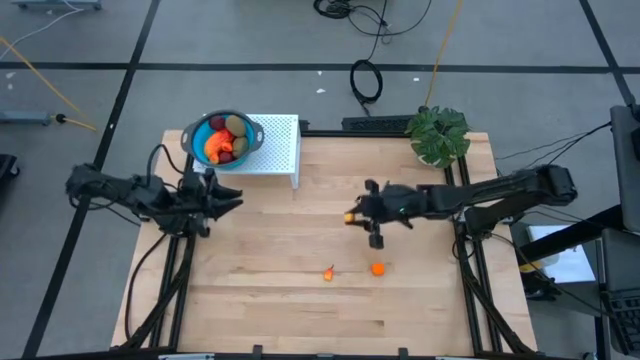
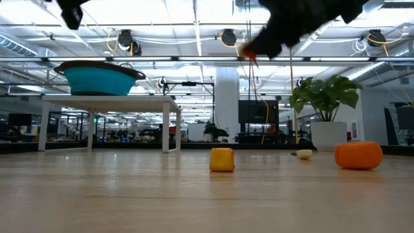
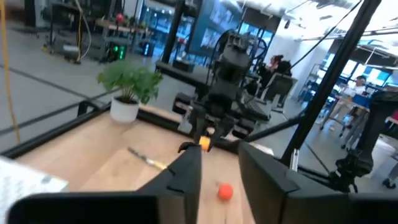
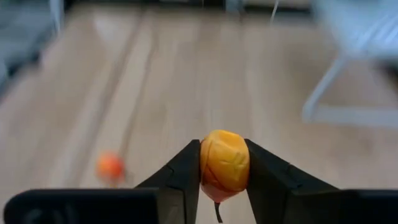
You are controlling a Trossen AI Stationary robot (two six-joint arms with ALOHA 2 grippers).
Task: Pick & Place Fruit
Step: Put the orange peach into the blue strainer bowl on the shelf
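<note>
My right gripper (image 4: 222, 149) hangs over the middle of the table, shut on a small yellow-orange fruit piece (image 4: 224, 163), which also shows in the high view (image 1: 349, 215). Two more pieces lie on the wood toward the near edge: an orange one (image 1: 378, 268) and a smaller yellow-orange one (image 1: 328, 272). A blue bowl (image 1: 248, 128) with several fruit pieces stands on a white stand (image 1: 280, 150) at the far left. My left gripper (image 3: 219, 155) is held up near the left edge, below the stand in the high view (image 1: 236, 200), open and holding nothing. My right gripper pinches the yellow-orange piece between its two fingers, one on each side (image 4: 204, 167). The fingers come from the table's right, slanting a little downward. The piece is lifted clear of the table, and its rounded front shows past the fingertips.
A potted plant (image 1: 438, 135) stands at the far right corner. A slim yellow-handled knife (image 3: 146, 158) lies on the wood near the middle. Bare wood stretches between the stand and my right gripper and along the near edge.
</note>
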